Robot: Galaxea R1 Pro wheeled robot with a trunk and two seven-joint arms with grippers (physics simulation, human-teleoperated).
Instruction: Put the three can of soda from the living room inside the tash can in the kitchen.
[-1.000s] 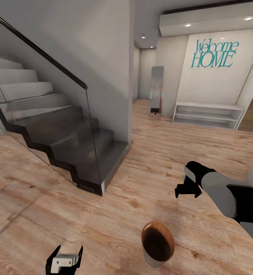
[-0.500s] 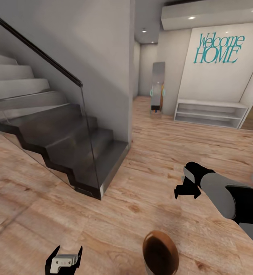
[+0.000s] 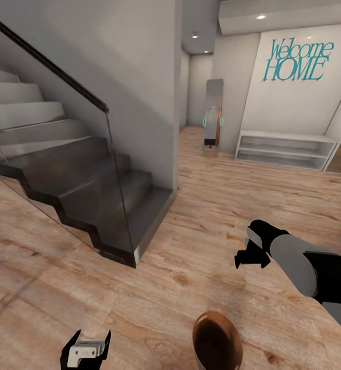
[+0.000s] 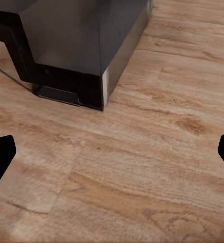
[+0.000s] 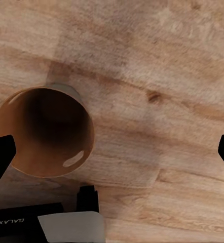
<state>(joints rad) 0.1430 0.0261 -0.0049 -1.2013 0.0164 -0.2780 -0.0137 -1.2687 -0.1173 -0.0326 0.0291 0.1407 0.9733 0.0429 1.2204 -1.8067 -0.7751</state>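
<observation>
Hallway layout from the robot's head

The bin (image 3: 216, 341) stands on the floor (image 3: 201, 226) at 6 o'clock, between the left gripper (image 3: 86, 350) at 7 and the right gripper (image 3: 252, 255) at 4. The staircase (image 3: 83, 180) rises toward 9 (its foot nearest the middle). A mirror (image 3: 213, 115) stands at 12, a low shelf (image 3: 283, 150) at 2 beneath wall lettering (image 3: 298, 60).

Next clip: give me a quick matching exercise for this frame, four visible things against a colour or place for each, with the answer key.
Column one:
1. trash can
2. staircase
3. Welcome HOME lettering
4. low open shelf

Column two:
A. teal, on the far wall
B. white, on the floor under the lettering
C. dark steps behind a glass panel, at the head view's left
D. glossy brown inside, on the wood floor close to the robot

Pairs: 1-D, 2-C, 3-A, 4-B
</observation>
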